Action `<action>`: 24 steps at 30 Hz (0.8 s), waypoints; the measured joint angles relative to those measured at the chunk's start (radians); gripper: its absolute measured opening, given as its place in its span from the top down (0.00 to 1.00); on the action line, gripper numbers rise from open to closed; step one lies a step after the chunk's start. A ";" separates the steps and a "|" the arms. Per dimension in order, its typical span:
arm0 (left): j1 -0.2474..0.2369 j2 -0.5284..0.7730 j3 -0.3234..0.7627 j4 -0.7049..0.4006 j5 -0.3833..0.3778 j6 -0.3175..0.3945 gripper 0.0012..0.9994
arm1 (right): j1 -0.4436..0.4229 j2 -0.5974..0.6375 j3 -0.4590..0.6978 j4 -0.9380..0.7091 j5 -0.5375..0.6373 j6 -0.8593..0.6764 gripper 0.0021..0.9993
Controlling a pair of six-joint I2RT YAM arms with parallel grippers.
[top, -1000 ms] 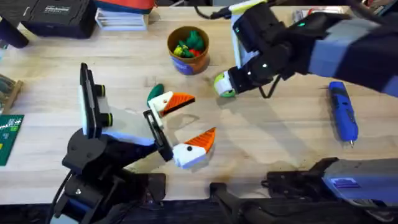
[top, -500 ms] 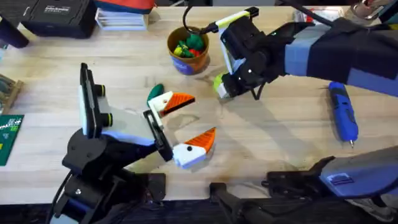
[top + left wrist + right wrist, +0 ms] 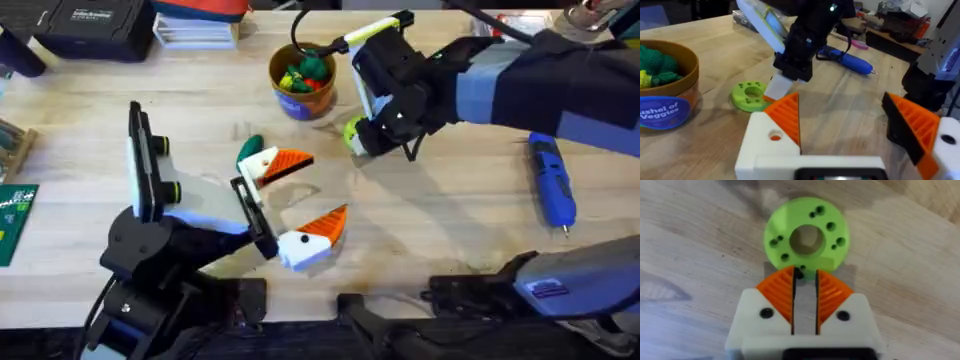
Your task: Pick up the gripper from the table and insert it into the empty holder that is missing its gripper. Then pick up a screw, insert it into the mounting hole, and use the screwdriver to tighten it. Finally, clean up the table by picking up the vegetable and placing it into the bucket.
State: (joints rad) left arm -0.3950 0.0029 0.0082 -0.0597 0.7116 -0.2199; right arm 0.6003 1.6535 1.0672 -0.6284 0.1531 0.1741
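Pale wooden table (image 3: 450,220). Nearer than the bucket (image 3: 303,80), the left gripper (image 3: 300,197) waits with fingers apart, the vegetable (image 3: 249,146) beside it. Just right of the bucket, the right gripper (image 3: 804,275) has settled over the green disc (image 3: 805,237), pads slightly apart with no screw between them.

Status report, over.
Left gripper open. Right gripper partly open and empty at green disc. Vegetable on table. Nothing blocking.
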 joint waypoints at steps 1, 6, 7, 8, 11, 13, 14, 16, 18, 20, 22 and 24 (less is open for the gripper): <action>0.000 0.000 0.000 0.000 0.000 0.000 0.01 | 0.000 0.000 0.000 0.001 -0.004 0.000 0.80; 0.000 0.000 0.000 0.000 0.000 0.000 0.01 | 0.006 0.000 0.000 0.009 -0.012 0.000 0.75; 0.000 0.000 0.000 0.000 0.000 0.000 0.01 | 0.005 0.000 0.000 0.010 -0.015 -0.003 0.74; 0.000 0.000 0.000 0.000 0.000 0.000 0.01 | 0.006 0.000 0.000 0.011 -0.016 -0.005 0.74; 0.000 0.000 0.000 0.000 0.000 0.000 0.01 | 0.006 0.000 0.000 0.011 -0.019 -0.017 0.65; 0.000 0.000 0.000 0.000 0.000 0.000 0.01 | 0.006 0.000 0.003 0.011 -0.019 -0.020 0.63; 0.000 0.000 0.000 0.000 0.000 0.000 0.01 | 0.006 0.000 0.006 0.011 -0.019 -0.023 0.63; 0.000 0.000 0.000 0.000 0.000 0.000 0.01 | 0.006 0.000 0.020 0.013 -0.019 -0.026 0.63; 0.000 0.000 0.000 0.000 0.000 0.000 0.01 | 0.006 0.000 0.036 0.017 -0.019 -0.026 0.62; 0.000 0.000 0.000 0.000 0.000 0.000 0.01 | 0.006 0.000 0.050 0.022 -0.019 -0.026 0.61; 0.000 0.000 0.000 0.000 0.000 0.000 0.01 | 0.006 0.000 0.054 0.023 -0.019 -0.026 0.60; 0.000 0.000 0.000 0.000 0.000 0.000 0.01 | 0.006 0.000 0.054 0.022 -0.019 -0.026 0.60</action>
State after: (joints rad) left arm -0.3950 0.0031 0.0082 -0.0597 0.7116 -0.2199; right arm 0.6060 1.6535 1.1213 -0.6060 0.1341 0.1482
